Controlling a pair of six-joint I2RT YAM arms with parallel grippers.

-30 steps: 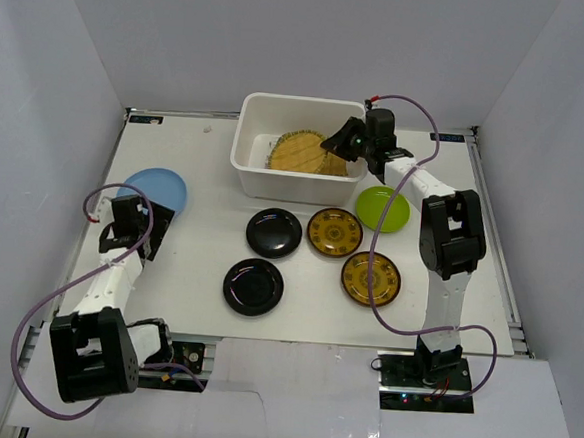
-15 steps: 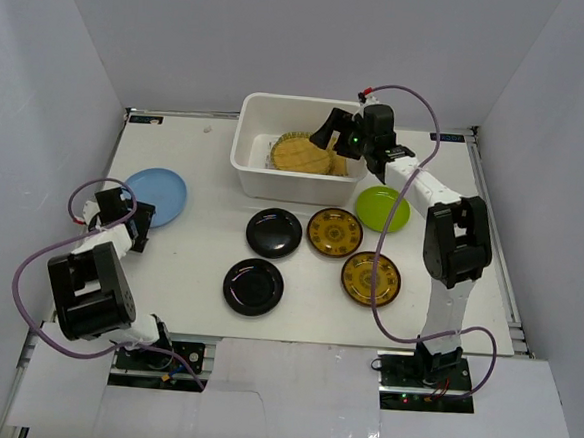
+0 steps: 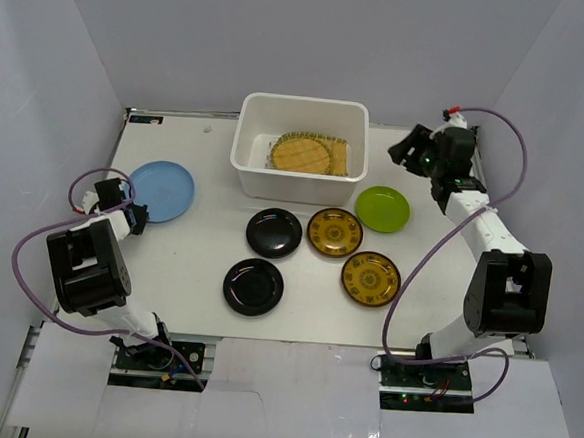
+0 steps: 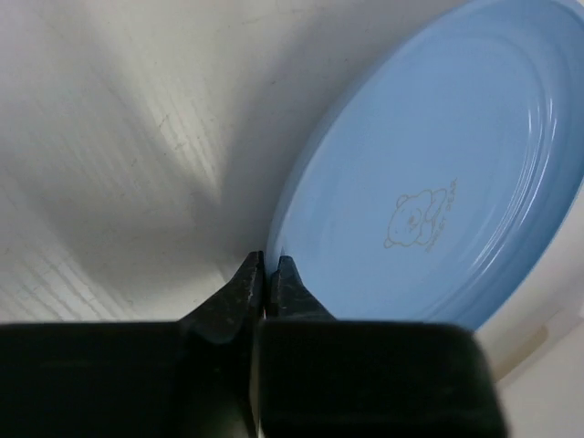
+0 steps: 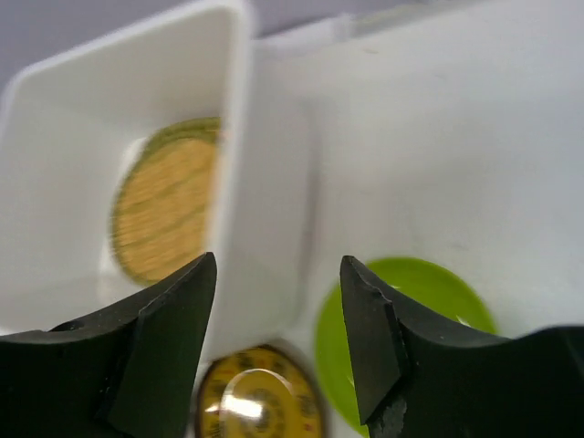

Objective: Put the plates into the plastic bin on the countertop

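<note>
The white plastic bin (image 3: 298, 169) stands at the back of the countertop (image 3: 199, 253) with woven straw-coloured plates (image 3: 302, 154) lying flat inside. A light blue plate (image 3: 162, 191) lies at the left. My left gripper (image 3: 132, 213) is shut on its near rim; the left wrist view shows the tips (image 4: 269, 266) pinching the edge of that plate (image 4: 438, 182). To the right of the bin, my right gripper (image 3: 409, 152) hangs open and empty, above the lime green plate (image 3: 383, 208). Its wrist view shows the bin wall (image 5: 274, 182), a woven plate (image 5: 164, 219) and the green plate (image 5: 429, 301).
Two glossy black plates (image 3: 274, 232) (image 3: 253, 285) and two yellow-brown patterned plates (image 3: 334, 232) (image 3: 370, 279) lie on the countertop in front of the bin. White walls enclose the table on three sides. Purple cables loop off both arms.
My right gripper let the woven plate go in the bin, opened and drew back to the right. My left arm swung to the blue plate and shut on its rim.
</note>
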